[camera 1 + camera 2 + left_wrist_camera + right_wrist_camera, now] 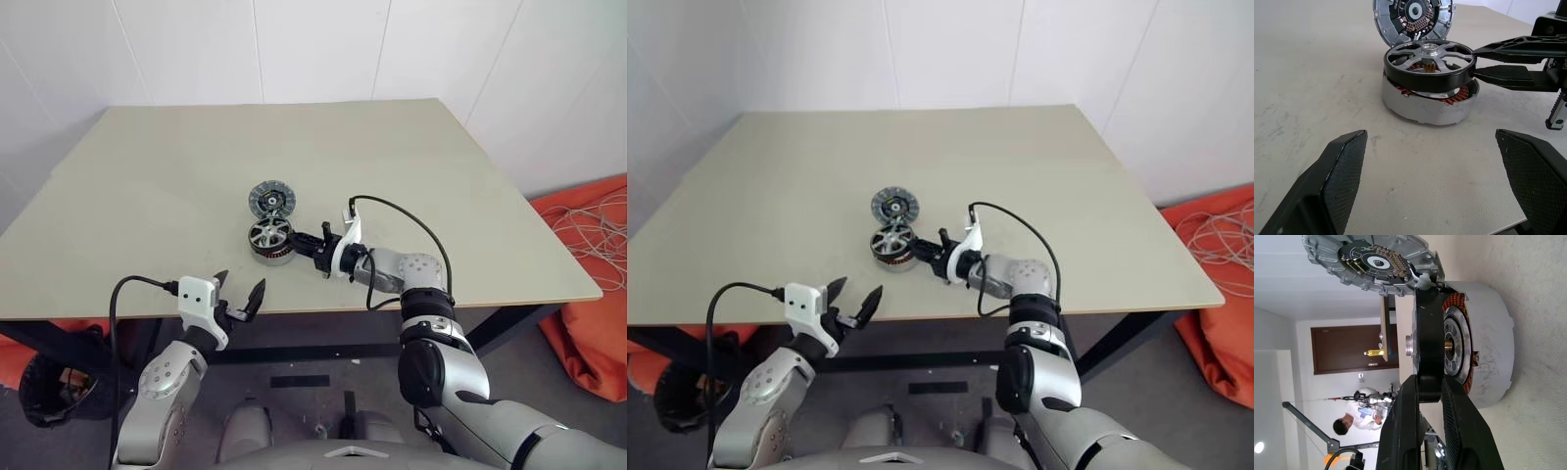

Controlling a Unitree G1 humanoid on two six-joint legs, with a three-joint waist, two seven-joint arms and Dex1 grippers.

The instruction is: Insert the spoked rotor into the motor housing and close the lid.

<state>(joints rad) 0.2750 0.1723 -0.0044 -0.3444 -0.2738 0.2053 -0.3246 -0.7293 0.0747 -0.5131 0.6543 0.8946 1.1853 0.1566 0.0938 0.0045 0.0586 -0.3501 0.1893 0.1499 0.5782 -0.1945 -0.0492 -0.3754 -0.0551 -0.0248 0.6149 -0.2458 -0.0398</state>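
Our right gripper [1476,61] has its jaws pinched on the rim of the spoked rotor [1428,59], while our left gripper [240,297] hangs with its jaws spread wide and empty at the table [147,196] edge, well short of the motor housing [1425,103]. We take the housing as our landmark: it sits upright on the table, the rotor held directly above it and partly lowered into its mouth, with copper windings showing in the gap below the rotor's black band. The lid [1413,19] lies just behind the housing, nearly touching it. We judge the main risk to be a cocked entry, since we hold the rotor from one side only and it can tilt and jam on the housing wall or scrape the windings. Nothing braces the housing, so a sideways push from us could slide it into the lid. Letting go too soon could leave the rotor seated crooked.
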